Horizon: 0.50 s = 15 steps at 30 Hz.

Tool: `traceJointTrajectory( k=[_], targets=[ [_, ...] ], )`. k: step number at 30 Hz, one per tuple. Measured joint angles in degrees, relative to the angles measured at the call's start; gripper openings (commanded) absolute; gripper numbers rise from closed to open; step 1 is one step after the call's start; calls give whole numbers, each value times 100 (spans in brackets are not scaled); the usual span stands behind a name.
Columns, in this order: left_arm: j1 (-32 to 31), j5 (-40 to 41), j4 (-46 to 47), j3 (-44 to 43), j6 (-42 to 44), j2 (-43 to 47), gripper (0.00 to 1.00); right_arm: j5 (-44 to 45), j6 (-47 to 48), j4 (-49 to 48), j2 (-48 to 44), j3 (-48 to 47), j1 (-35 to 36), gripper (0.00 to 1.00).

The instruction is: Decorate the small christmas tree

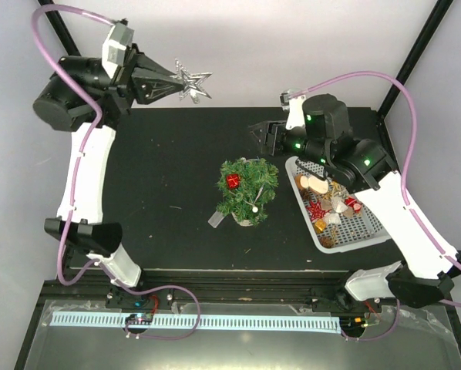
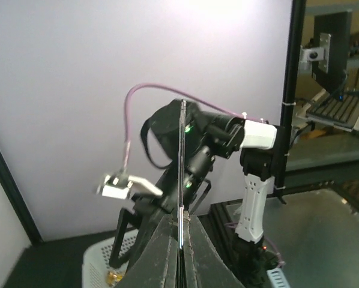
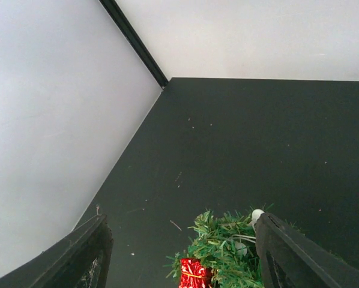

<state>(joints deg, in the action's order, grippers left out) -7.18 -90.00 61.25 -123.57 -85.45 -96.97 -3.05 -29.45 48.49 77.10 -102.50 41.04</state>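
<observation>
The left gripper [image 1: 171, 81], raised at the table's [image 1: 153, 185] far left, is clamped on a silver star [image 1: 192, 82], not yet mounted. The small christmas tree [image 1: 247, 187] stands mid-table, already wearing a red gift ornament [image 1: 233, 181]. The right gripper [image 1: 263, 139] hangs wide and empty beside the white basket [image 1: 369, 235], where more decorations wait.

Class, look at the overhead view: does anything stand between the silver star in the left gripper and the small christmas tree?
Nothing visible does. The left gripper holds the silver star up at the table's far edge; only bare black table lies between it and the small christmas tree.
</observation>
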Motion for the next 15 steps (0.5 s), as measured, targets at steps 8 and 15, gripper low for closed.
traceJointTrajectory(
  k=[8,15],
  targets=[
    [420,256,-2326,-245,1681,494,2,-7,59,57,442,-221,0,67],
    [540,1834,-6614,-179,4374,1049,1,-9,13,42,518,-348,0,67]
  ],
)
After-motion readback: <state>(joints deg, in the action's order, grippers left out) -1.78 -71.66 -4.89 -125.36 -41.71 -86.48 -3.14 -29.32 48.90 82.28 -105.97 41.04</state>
